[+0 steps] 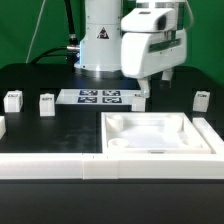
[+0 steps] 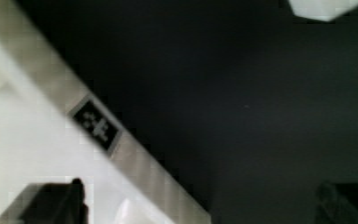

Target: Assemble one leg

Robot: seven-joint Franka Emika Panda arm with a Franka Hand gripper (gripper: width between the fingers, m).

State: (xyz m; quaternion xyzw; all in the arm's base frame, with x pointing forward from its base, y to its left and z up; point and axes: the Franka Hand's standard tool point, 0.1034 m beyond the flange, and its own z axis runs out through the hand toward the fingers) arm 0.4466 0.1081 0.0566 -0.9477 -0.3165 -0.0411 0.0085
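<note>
Several small white legs lie on the black table: two at the exterior view's left (image 1: 12,99) (image 1: 46,104) and one at the right (image 1: 201,98). The large white square tabletop (image 1: 200,135) lies in front, open side up. My gripper (image 1: 147,96) hangs just behind the tabletop's back edge, at the marker board's right end. In the wrist view my gripper (image 2: 202,205) is open, its dark fingers (image 2: 51,205) far apart with black table and some white between them. A white edge with a marker tag (image 2: 98,125), probably the tabletop's side, runs past one finger. A white piece, probably a leg (image 2: 336,8), shows at the frame's edge.
The marker board (image 1: 100,97) lies flat behind the tabletop, in front of the robot base (image 1: 100,40). A white frame (image 1: 50,165) runs along the table's front. Another white piece (image 1: 2,126) shows at the exterior view's left edge.
</note>
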